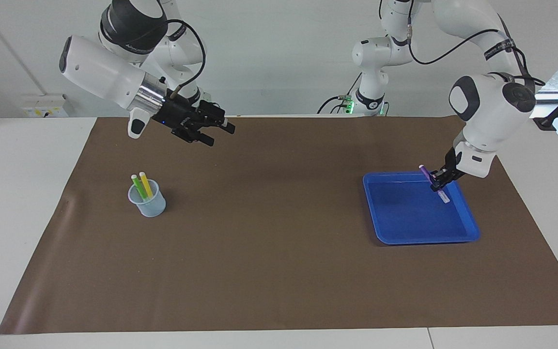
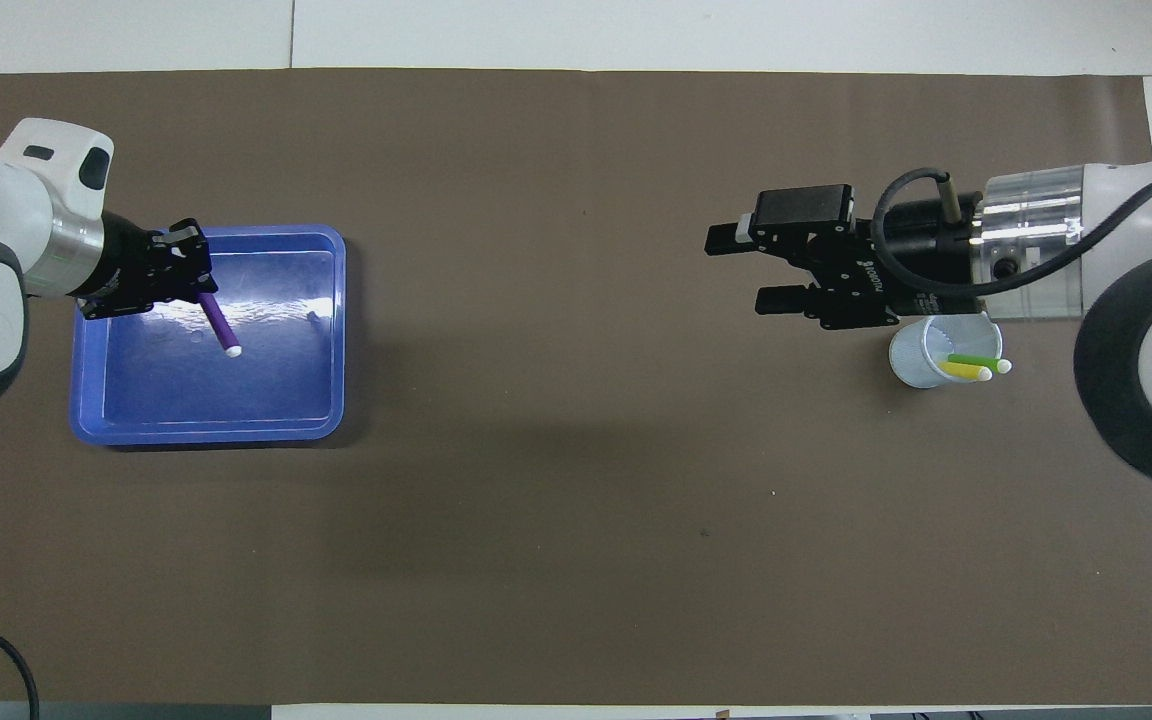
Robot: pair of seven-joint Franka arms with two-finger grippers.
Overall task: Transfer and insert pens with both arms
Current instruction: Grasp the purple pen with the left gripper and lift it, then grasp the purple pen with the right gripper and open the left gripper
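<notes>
A purple pen [image 1: 424,171] [image 2: 219,325] hangs tilted above the blue tray [image 1: 405,218] [image 2: 236,400], pale cap end pointing down. My left gripper [image 1: 439,182] [image 2: 191,290] is shut on its upper part, over the tray's edge nearer to the left arm's end. The green pen [image 1: 137,186] [image 2: 971,358] and yellow pen [image 1: 146,184] [image 2: 961,371] stand leaning in a clear cup [image 1: 148,204] [image 2: 921,360]. My right gripper [image 1: 221,134] [image 2: 741,272] is open and holds nothing. It hovers high over the mat, pointing toward the table's middle from above the cup.
A brown mat [image 1: 269,252] [image 2: 576,500] covers the table, with the tray toward the left arm's end and the cup toward the right arm's end. White table borders surround the mat.
</notes>
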